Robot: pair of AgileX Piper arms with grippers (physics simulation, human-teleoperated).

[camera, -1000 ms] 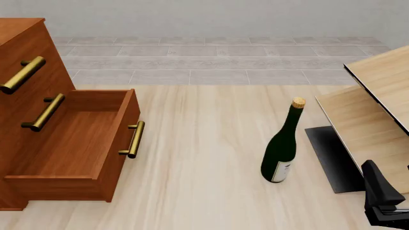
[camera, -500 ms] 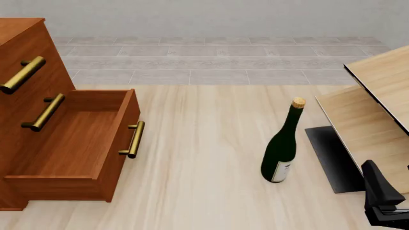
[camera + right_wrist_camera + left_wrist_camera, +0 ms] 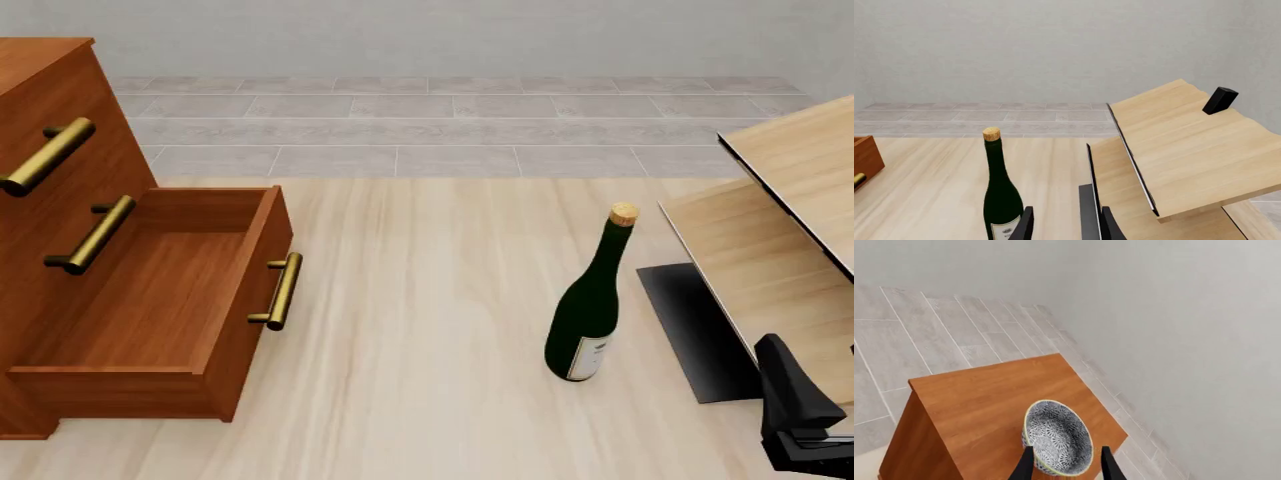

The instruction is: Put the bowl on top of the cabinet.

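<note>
Speckled bowl (image 3: 1057,438) on cabinet (image 3: 981,405), btwn left gripper (image 3: 1066,466) fingertips

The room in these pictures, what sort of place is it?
Probably a simulated home room, not a real one: a wooden cabinet with one drawer open, a wine bottle standing on the table, and a grey tiled floor beyond.

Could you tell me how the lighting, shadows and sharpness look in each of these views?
Front view: flat, even light, only a faint shadow beneath the dark green wine bottle. Left wrist view: sharp, no glare on the speckled grey-white bowl atop the reddish-brown wooden cabinet. Right wrist view: crisp, no blur.
</note>
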